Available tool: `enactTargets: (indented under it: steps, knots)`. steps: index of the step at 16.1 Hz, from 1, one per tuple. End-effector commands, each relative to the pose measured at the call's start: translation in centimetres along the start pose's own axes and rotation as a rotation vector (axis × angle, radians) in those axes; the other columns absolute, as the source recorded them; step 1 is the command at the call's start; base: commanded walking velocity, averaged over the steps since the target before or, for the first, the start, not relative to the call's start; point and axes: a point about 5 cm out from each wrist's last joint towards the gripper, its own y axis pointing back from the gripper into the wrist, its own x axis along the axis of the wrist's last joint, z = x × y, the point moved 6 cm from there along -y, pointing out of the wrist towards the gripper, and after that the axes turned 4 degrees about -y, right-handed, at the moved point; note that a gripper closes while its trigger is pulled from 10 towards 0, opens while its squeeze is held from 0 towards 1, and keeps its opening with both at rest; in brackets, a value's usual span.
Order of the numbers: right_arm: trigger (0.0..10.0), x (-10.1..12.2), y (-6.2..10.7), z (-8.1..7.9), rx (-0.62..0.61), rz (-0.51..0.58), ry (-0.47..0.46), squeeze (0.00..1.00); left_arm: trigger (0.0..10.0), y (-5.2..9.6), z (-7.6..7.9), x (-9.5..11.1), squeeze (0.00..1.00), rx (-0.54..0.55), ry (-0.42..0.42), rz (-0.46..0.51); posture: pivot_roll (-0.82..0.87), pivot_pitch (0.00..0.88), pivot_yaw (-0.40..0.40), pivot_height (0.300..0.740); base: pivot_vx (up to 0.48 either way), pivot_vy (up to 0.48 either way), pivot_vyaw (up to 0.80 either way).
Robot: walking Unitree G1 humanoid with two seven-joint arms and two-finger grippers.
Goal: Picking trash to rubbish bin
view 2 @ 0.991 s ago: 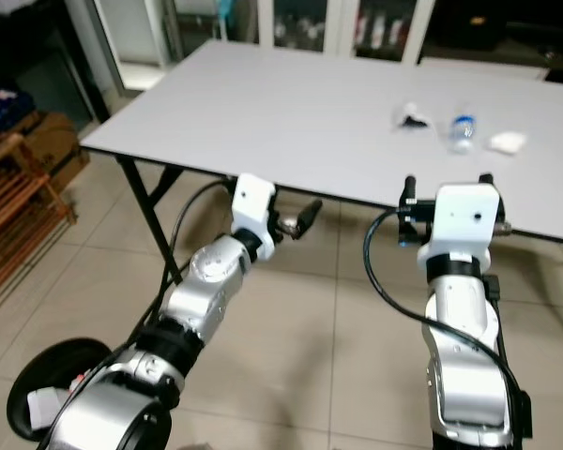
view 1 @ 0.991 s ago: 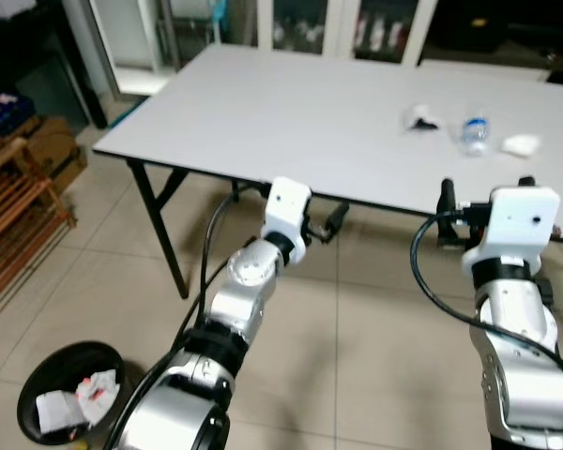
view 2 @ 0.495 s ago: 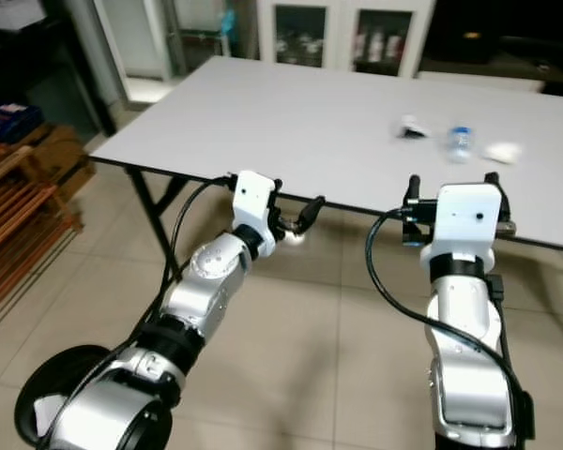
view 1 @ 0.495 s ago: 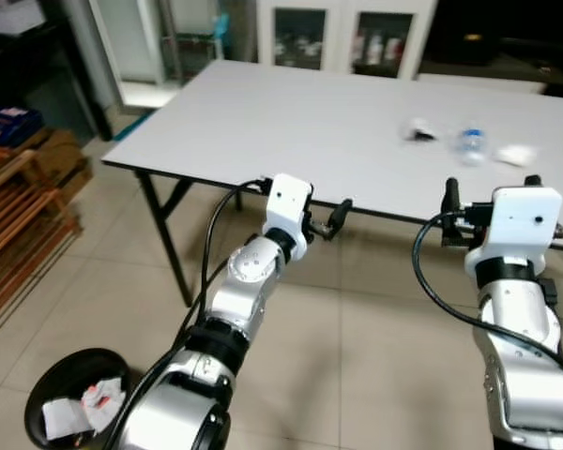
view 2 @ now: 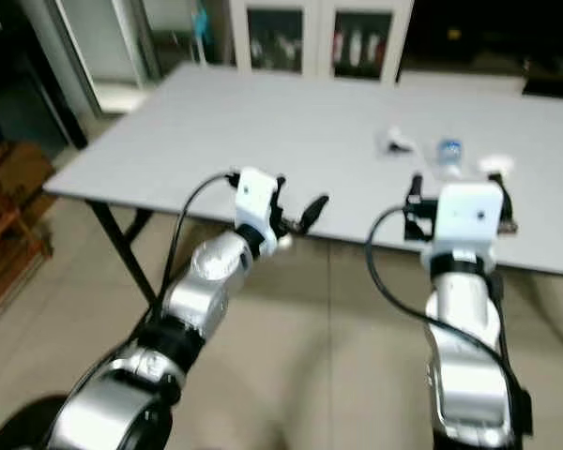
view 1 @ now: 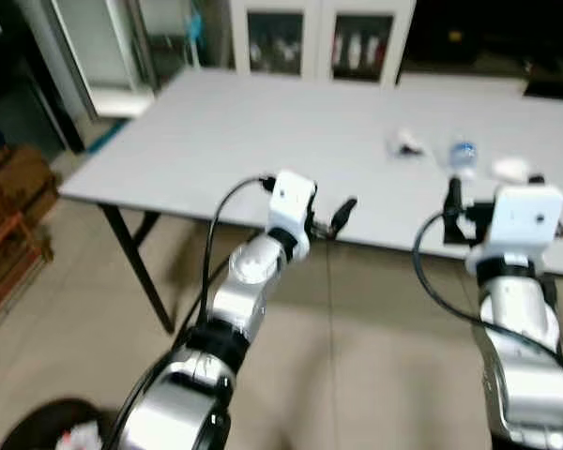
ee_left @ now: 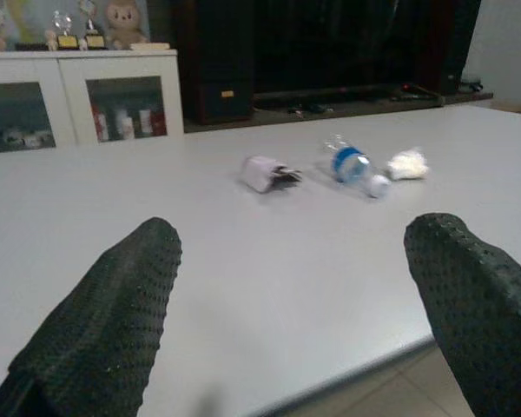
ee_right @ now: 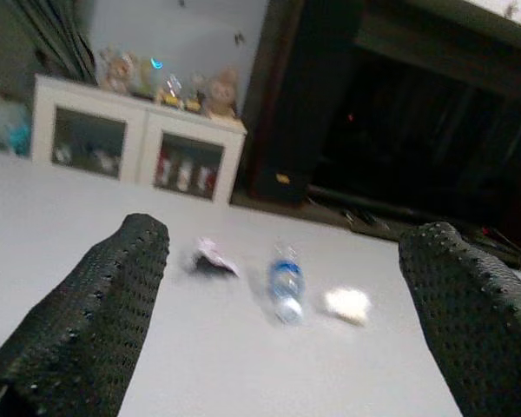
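On the far right part of the white table (view 1: 235,131) lie a crumpled wrapper (view 1: 405,145), a clear plastic bottle (view 1: 463,155) with a blue label, and a white paper wad (view 1: 511,170). Both arms are raised at the table's near edge. My left gripper (view 1: 305,202) is open, short of the trash and to its left. My right gripper (view 1: 494,187) is open too, just in front of the bottle. The left wrist view shows wrapper (ee_left: 269,172), bottle (ee_left: 354,165) and wad (ee_left: 408,163) ahead of the spread fingers (ee_left: 113,304). The black rubbish bin (view 1: 33,427) stands on the floor at lower left.
Black folding table legs (view 1: 131,262) stand at the left end of the table. A wooden rack (view 1: 9,216) is at the far left. White glass-door cabinets (view 1: 310,42) line the back wall. Tiled floor (view 1: 375,356) lies between me and the table.
The whole view has shifted: the table and trash look closer and the bin has slid to the bottom left corner. Both grippers stay open and raised.
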Motion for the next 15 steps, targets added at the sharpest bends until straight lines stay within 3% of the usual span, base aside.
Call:
enactTargets:
  steps: [1, 4, 15]
  knots:
    - [10.0, 0.0, 0.1, -0.1, 0.001, -0.004, 0.005, 0.00, 10.0, -0.1, 0.2, 0.1, 0.00, -0.005, -0.003, 0.003, 0.04, 0.052, -0.011, 0.740, 0.480, 0.000, -0.80]
    - [10.0, 0.0, 0.1, -0.3, 0.005, -0.003, 0.002, 0.00, 10.0, 0.0, 0.2, 0.1, 0.00, -0.009, -0.012, 0.004, 0.05, 0.054, -0.011, 0.740, 0.480, 0.000, -0.80]
    - [10.0, 0.1, -0.1, -1.3, 0.035, -0.001, -0.004, 0.00, 10.0, -0.1, 0.4, 0.1, 0.00, -0.013, -0.017, -0.001, 0.05, 0.062, -0.004, 0.740, 0.480, 0.000, 0.00]
